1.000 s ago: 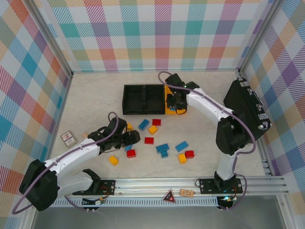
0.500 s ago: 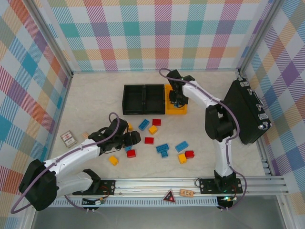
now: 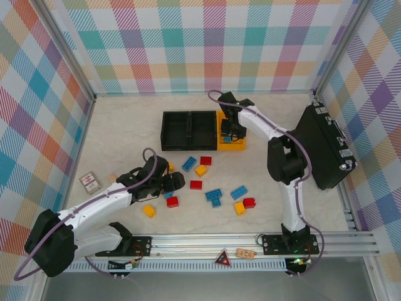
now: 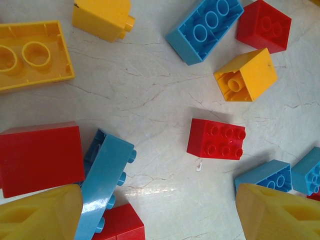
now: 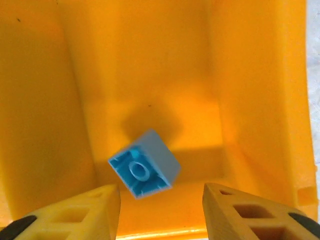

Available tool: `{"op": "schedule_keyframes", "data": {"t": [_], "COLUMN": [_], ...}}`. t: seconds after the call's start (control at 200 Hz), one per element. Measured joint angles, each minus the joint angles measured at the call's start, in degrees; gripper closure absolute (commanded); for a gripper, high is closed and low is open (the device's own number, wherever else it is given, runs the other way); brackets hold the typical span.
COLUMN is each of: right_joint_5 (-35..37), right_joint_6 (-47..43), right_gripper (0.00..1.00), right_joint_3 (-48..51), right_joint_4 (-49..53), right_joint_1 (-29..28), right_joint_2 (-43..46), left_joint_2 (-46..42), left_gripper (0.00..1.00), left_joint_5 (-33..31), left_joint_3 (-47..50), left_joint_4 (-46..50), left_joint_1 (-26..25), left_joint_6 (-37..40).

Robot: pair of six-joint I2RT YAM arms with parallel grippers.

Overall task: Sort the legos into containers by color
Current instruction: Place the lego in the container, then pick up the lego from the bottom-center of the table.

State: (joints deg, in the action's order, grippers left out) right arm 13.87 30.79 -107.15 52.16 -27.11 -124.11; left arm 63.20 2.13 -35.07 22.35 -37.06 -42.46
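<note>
Standing open, the right gripper [image 5: 159, 202] points down into the yellow-orange bin [image 5: 250, 75], its two yellow fingertips [image 5: 95, 205] apart and holding nothing. A small blue brick [image 5: 144, 171] sits tilted just beyond the gap between them, hollow underside toward the camera, clear of both fingertips. Whether it rests on the bin floor cannot be told. Bin walls rise on both sides of the gripper. In the top view, the right gripper [image 3: 230, 132] hangs over this bin [image 3: 237, 146], and the two black bins [image 3: 189, 130] adjoin it on the side toward the left arm.

The left gripper [image 4: 160, 202] is also open and empty, low over the table [image 4: 150, 90]. A long blue brick [image 4: 106, 186] lies just beside one fingertip [image 4: 45, 215], leaning against a large red brick [image 4: 40, 157]. Ahead of the gap lies a red studded brick [image 4: 216, 139], untouched. Farther ahead are a yellow brick [image 4: 246, 75], an upturned blue brick [image 4: 205, 29] and another red brick [image 4: 263, 26]. Two blue bricks [image 4: 265, 177] lie near the other fingertip [image 4: 280, 215].
</note>
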Motion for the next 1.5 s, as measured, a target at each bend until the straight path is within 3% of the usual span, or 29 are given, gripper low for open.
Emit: {"op": "schedule_keyframes", "data": {"t": [0.155, 0.55, 1.015, 1.5], "right_joint_5": [-0.6, -4.4, -6.4, -8.1], "right_joint_6": [0.0, 0.1, 1.9, 7.6], "right_gripper": [0.52, 0.51, 0.42, 0.36], "right_joint_3": [2.0, 20.7, 40.8, 53.9], "right_joint_4": [-0.9, -6.7, -8.3, -8.4], "right_joint_1": [-0.3, -2.5, -5.2, -5.2], "right_joint_2": [2.6, 22.2, 35.6, 41.0], "left_joint_2": [0.0, 0.0, 1.6, 3.8], "left_gripper": [0.2, 0.26, 0.32, 0.33], "left_joint_5": [-0.3, -1.4, -0.3, 0.4], "left_joint_3": [0.0, 0.0, 0.0, 0.0], "left_joint_4": [0.0, 0.0, -0.1, -2.7], "left_joint_1": [0.0, 0.0, 0.0, -1.8], "left_joint_6": [0.0, -0.2, -0.2, -0.2]}}
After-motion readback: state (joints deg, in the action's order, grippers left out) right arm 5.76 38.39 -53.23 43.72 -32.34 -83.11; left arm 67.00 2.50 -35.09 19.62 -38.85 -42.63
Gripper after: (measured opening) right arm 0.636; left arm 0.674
